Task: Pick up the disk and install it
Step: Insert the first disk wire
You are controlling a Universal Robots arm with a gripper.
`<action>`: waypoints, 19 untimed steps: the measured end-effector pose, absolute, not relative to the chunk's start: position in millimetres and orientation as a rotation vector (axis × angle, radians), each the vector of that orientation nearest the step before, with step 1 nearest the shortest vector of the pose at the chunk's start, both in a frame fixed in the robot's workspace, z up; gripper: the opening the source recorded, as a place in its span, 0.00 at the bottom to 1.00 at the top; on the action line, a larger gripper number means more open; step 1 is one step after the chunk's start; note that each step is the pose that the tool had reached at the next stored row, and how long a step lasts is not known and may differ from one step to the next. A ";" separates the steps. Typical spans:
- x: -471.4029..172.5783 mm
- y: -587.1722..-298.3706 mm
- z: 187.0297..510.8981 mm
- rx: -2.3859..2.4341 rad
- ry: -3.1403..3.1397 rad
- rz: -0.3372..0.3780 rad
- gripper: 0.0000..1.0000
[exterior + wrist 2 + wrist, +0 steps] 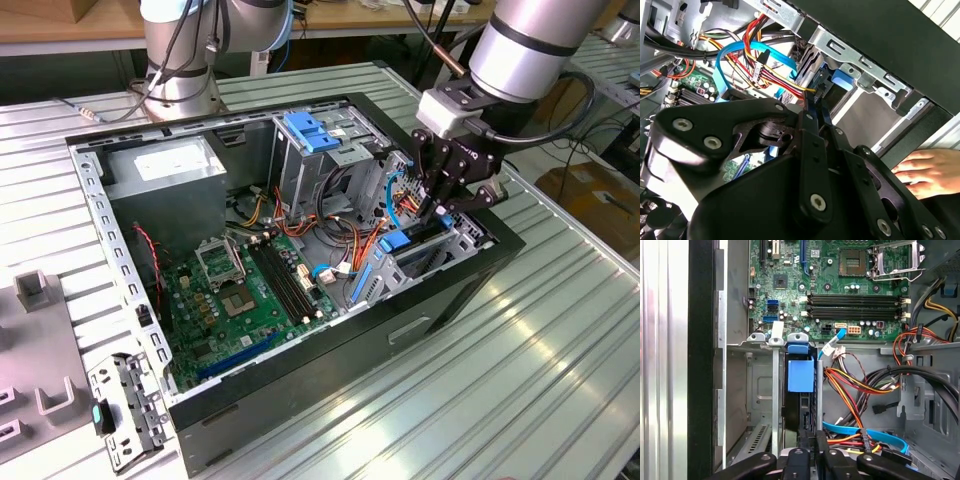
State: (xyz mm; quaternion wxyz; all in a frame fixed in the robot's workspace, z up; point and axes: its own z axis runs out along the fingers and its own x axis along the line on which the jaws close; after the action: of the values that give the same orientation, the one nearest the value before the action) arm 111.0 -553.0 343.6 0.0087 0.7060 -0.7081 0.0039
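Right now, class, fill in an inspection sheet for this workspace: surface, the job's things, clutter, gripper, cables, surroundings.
Surface: ribbed grey metal table bearing an open black computer case.
Job's things: disk in its bright blue plastic carrier, standing edge-on in the silver drive bay.
Clutter: loose perforated silver metal bracket on the table.
Gripper: black gripper down in the drive bay at the disk; fingers closed on it.
Cables: flat blue data cable; red, yellow and orange wire bundle.
Surroundings: a person's hand beside the case.

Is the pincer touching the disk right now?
Touching. In the first wrist view, the pincer closes on the edge of the disk, which stands on edge in the drive cage, with no gap.
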 end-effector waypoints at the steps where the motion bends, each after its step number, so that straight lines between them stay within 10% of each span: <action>1: 111.0 -553.0 343.6 2.205 -2.213 0.012 0.17; 19: 111.0 -553.3 346.5 2.201 -2.217 0.012 0.17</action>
State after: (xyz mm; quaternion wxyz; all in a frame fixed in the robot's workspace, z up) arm 111.0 -553.3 346.5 0.0086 0.7045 -0.7097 0.0039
